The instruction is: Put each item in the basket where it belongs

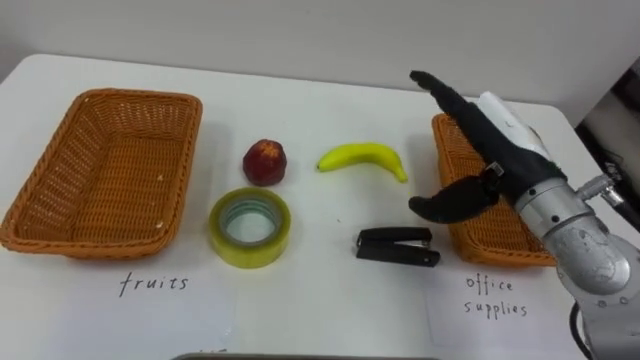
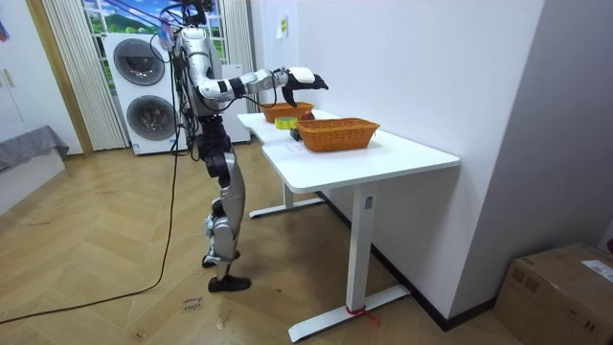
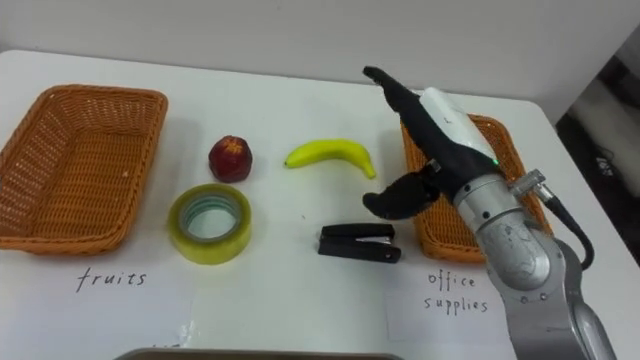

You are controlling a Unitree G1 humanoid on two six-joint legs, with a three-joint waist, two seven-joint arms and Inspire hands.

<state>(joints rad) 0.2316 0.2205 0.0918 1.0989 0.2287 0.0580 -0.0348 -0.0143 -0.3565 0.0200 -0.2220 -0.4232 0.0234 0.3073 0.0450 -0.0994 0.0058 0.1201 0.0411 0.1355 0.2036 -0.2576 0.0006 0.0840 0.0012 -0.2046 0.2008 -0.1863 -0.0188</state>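
Left eye view: right hand (image 1: 495,160) hovers spread, holding nothing. Just under its thumb lies the stapler (image 1: 397,246), the banana (image 1: 362,158) beside it, and the tape (image 1: 249,227) and apple (image 1: 265,162) farther left. Both the near basket (image 1: 478,235), partly hidden, and the far basket (image 1: 110,170) seem empty, so all sorting remains.

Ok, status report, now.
Right hand open, over rim of right wicker basket. Black stapler, yellow tape roll, red apple, yellow banana loose on white table. Nothing blocking.

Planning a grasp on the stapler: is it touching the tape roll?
Apart. In the left eye view, bare white table shows between the stapler and the tape roll.
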